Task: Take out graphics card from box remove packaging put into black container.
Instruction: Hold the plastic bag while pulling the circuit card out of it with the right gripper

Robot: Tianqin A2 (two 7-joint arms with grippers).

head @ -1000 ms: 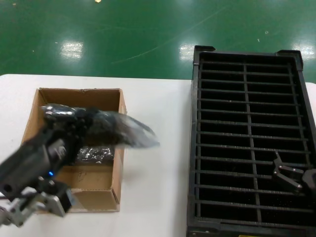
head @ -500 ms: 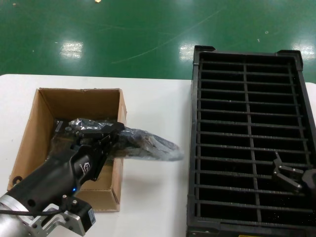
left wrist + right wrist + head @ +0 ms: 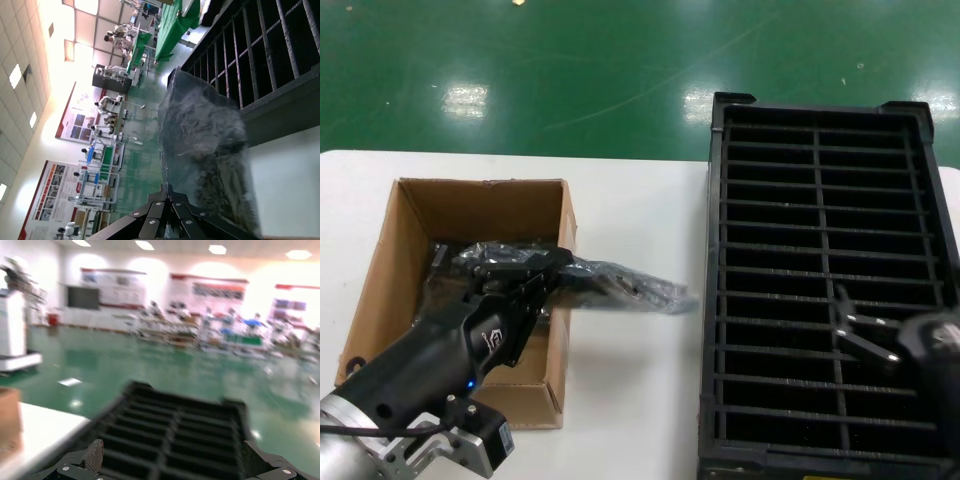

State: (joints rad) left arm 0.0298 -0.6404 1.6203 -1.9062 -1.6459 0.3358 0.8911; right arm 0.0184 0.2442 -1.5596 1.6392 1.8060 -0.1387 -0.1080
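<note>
You have the packaging (image 3: 620,285), with the graphics card inside it hidden from clear view, pinched in the closed left gripper (image 3: 542,272) and jutting over the right wall of the box (image 3: 556,350) toward the black container (image 3: 820,200), above which your right gripper (image 3: 860,335) hovers, fingers spread.

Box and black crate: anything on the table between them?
Head view: only the bagged card, held by the left gripper, juts over that gap from the box toward the crate; the table is otherwise bare.

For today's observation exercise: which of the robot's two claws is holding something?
The left claw, over the cardboard box, grips the bagged graphics card; the right claw hangs empty over the black crate.
</note>
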